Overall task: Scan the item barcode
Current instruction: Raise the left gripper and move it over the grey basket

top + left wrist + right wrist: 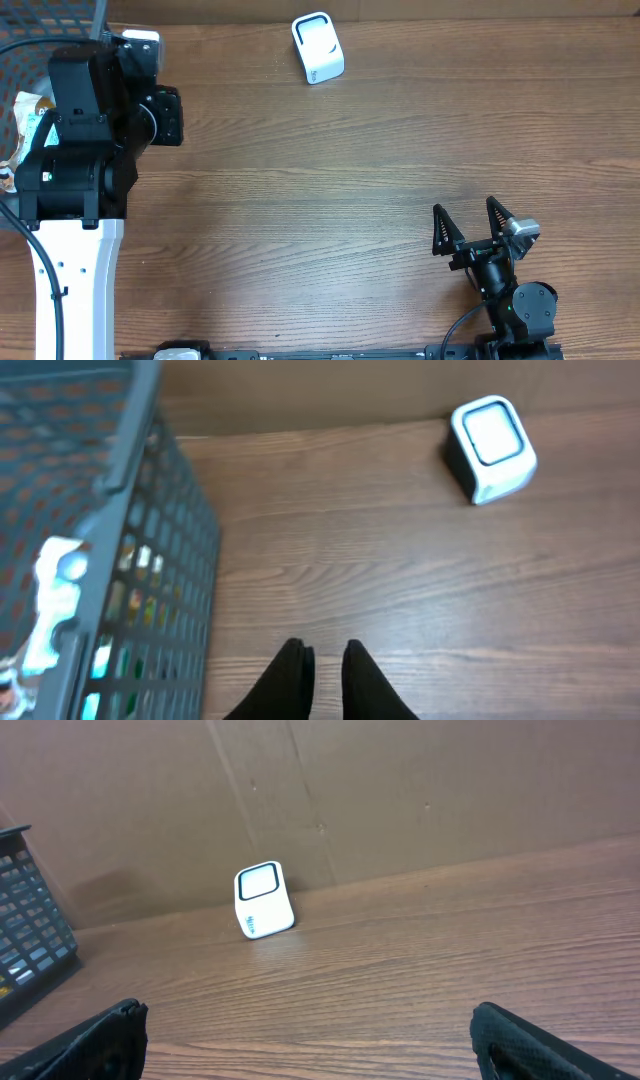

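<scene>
Wood-grain tabletop (pixel 330 200) runs back to a brown cardboard wall (pixel 420 790), and the white scanner (pixel 318 48) stands near that far edge, well apart from both of my arms. My left tool (pixel 328 660) hovers just beside the grey mesh basket (pixel 170 530) at the tabletop's left end, its fingers barely parted with nothing between them, while the packaged items (pixel 28 125) lie inside that basket. My right tool (pixel 464 206) sits near the front right, spread wide and empty, facing the scanner.
</scene>
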Robot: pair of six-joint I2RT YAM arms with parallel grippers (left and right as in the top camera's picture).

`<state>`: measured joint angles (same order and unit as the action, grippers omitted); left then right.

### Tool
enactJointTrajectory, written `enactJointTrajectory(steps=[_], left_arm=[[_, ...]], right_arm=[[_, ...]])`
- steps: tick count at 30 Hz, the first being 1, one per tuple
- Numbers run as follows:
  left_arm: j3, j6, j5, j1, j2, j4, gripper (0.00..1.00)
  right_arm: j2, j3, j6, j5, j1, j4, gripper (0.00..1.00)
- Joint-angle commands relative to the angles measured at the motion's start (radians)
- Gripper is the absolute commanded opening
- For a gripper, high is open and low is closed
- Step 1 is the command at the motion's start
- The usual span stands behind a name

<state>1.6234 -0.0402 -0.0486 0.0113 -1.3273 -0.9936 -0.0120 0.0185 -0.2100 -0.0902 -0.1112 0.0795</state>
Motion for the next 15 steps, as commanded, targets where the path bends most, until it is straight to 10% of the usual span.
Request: enactJointTrajectory(steps=[1, 15], left_arm=[[0.023, 0.07, -0.074, -0.018, -0.008, 0.016, 0.09], [0.023, 0.111, 0.016, -0.409, -0.011, 0.113, 0.24]], right_arm=[[0.009, -0.011, -0.006, -0.005, 0.002, -0.003, 1.0], [0.009, -0.011, -0.006, -0.005, 0.002, -0.003, 1.0]])
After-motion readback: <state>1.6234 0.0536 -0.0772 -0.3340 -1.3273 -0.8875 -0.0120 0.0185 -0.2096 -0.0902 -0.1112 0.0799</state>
